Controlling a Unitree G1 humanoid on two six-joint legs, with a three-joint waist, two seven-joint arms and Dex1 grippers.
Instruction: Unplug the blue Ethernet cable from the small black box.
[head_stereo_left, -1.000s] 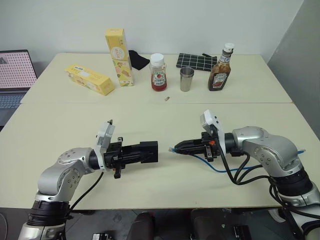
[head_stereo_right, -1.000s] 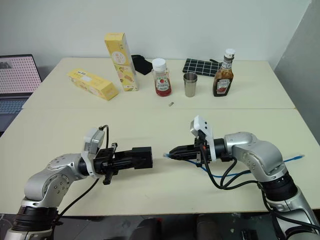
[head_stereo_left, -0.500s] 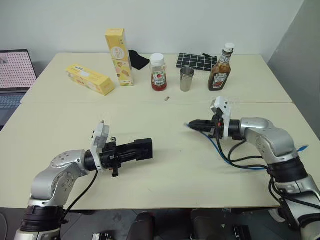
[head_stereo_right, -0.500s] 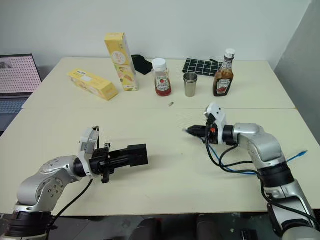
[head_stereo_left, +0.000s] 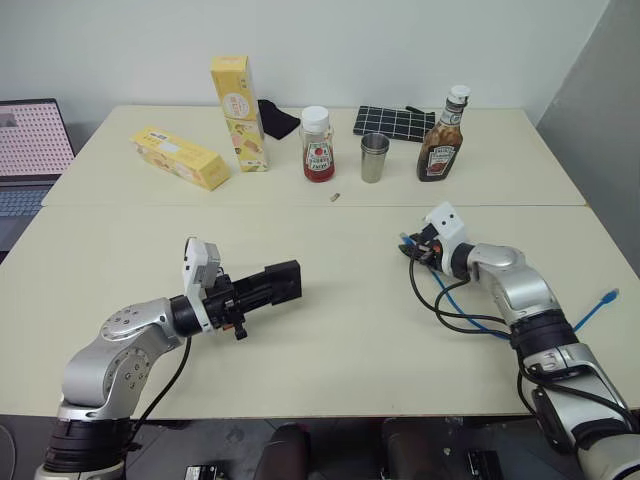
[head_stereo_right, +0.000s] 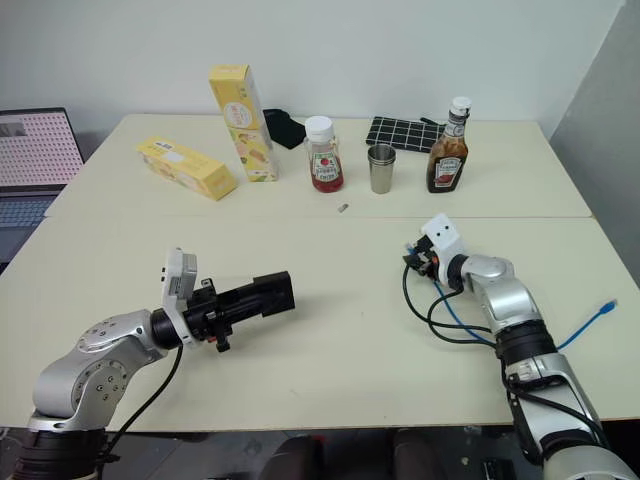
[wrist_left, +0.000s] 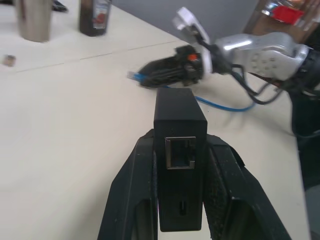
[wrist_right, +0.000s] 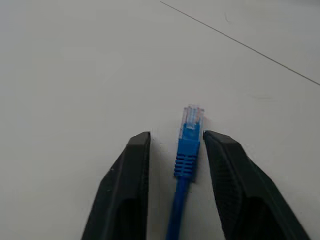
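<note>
The blue cable (wrist_right: 188, 137) is already out of the black box (wrist_left: 179, 150): its clear plug lies on the bench (head_stereo_left: 330, 330) between the right fingers (wrist_right: 225, 165), which stand apart on either side without gripping it, its length running back along them. The box sits well to the left, clamped between the left fingers (wrist_left: 131, 195). The left wrist view shows the box's port empty and facing the camera; the head views show the cable's far end near the bench's right edge.

Head stereo pair looks down over the table (head_stereo_left: 330, 330); each wrist camera peers closely along its fingers.
</note>
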